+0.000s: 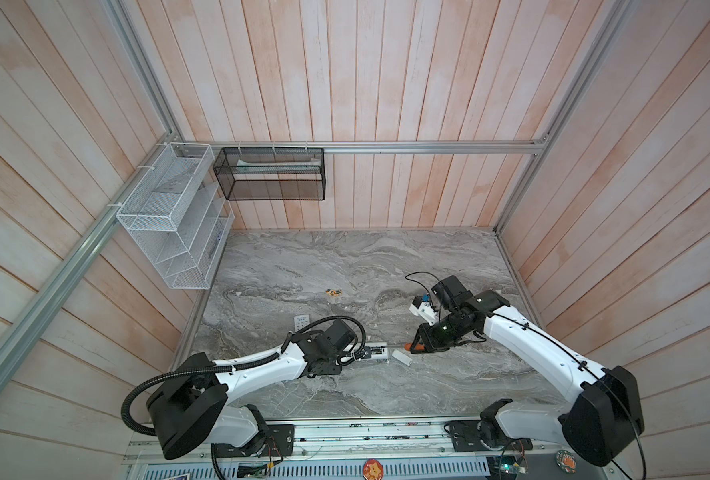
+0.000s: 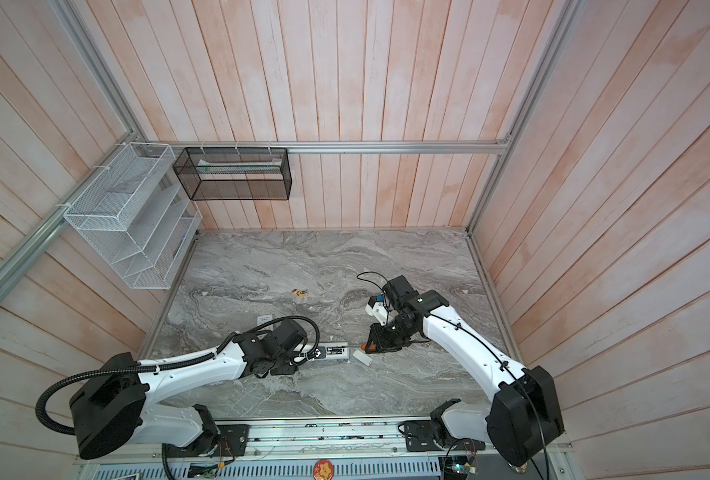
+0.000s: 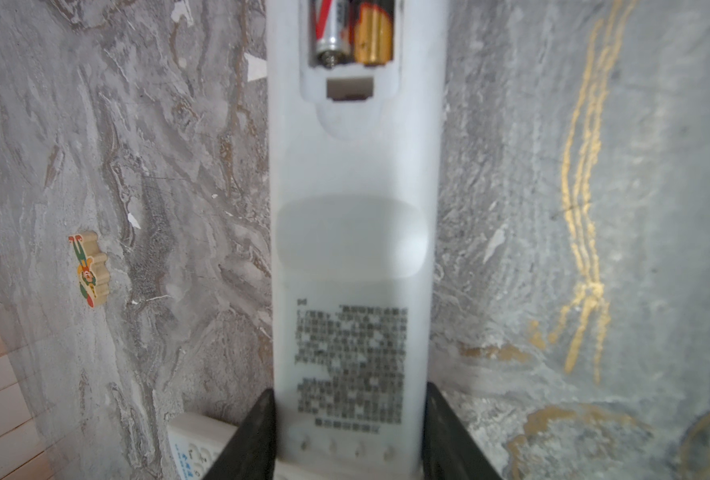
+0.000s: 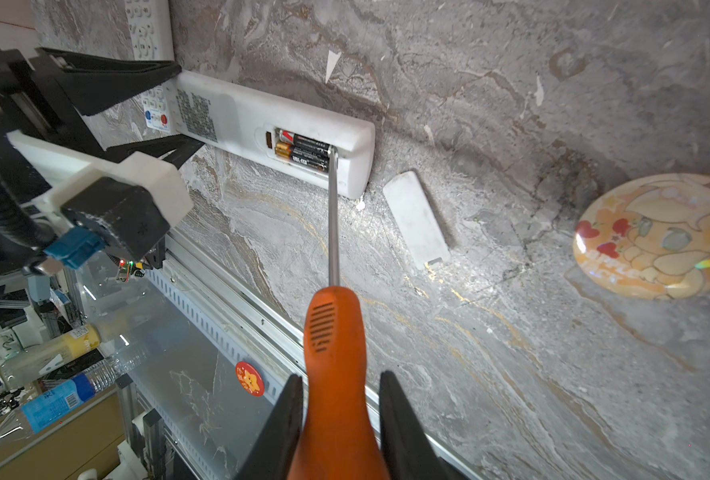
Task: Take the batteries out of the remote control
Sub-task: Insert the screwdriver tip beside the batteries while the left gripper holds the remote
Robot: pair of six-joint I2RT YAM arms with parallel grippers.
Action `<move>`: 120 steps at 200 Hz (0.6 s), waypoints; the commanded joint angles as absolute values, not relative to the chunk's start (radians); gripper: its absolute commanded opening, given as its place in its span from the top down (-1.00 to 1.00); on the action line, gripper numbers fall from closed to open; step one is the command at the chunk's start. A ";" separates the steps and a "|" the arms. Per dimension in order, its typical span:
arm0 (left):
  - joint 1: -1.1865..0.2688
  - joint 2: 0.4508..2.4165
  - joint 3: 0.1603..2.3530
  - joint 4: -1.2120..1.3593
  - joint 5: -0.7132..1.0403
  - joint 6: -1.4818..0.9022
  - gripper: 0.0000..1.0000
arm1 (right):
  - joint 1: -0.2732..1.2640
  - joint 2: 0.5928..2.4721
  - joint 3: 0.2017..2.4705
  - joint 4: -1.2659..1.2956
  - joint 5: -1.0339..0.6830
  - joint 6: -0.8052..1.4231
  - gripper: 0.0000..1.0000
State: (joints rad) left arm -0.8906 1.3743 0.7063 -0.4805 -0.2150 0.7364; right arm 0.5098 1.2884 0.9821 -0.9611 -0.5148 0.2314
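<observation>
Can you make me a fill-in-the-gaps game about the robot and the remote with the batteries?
1. The right gripper is shut on a screwdriver with an ___ handle.
2. The remote control holds ___ batteries.
3. The left gripper is closed on the white ___.
4. The battery cover lies on the table, so the compartment is ___.
Missing words: orange; two; remote control; open.

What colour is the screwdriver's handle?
Orange. The screwdriver handle shows best in the right wrist view.
</observation>
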 commanded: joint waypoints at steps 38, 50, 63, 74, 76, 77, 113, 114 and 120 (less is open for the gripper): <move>-0.897 1.373 0.701 -0.472 -0.189 0.744 0.37 | 0.508 1.286 0.951 -0.944 -0.530 0.216 1.00; -0.897 1.373 0.700 -0.471 -0.189 0.743 0.37 | 0.507 1.281 0.952 -0.944 -0.539 0.218 1.00; -0.899 1.373 0.699 -0.472 -0.189 0.744 0.38 | 0.508 1.277 0.953 -0.946 -0.551 0.219 1.00; -0.897 1.373 0.698 -0.471 -0.191 0.745 0.38 | 0.507 1.271 0.957 -0.952 -0.552 0.219 1.00; -0.897 1.373 0.698 -0.471 -0.190 0.745 0.38 | 0.508 1.270 0.958 -0.953 -0.553 0.219 1.00; -0.898 1.373 0.698 -0.471 -0.190 0.746 0.38 | 0.508 1.270 0.958 -0.954 -0.552 0.219 1.00; -0.897 1.371 0.698 -0.468 -0.195 0.748 0.39 | 0.508 1.259 0.974 -0.969 -0.557 0.215 1.00; -0.897 1.371 0.697 -0.469 -0.195 0.749 0.39 | 0.508 1.259 0.974 -0.969 -0.557 0.214 1.00; -0.897 1.370 0.695 -0.467 -0.195 0.750 0.39 | 0.508 1.262 0.972 -0.971 -0.560 0.210 1.00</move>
State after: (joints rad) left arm -0.8913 1.3743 0.7063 -0.4812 -0.2150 0.7338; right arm 0.5091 1.2789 0.9634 -0.9627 -0.5385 0.2310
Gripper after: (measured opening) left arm 0.501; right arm 0.276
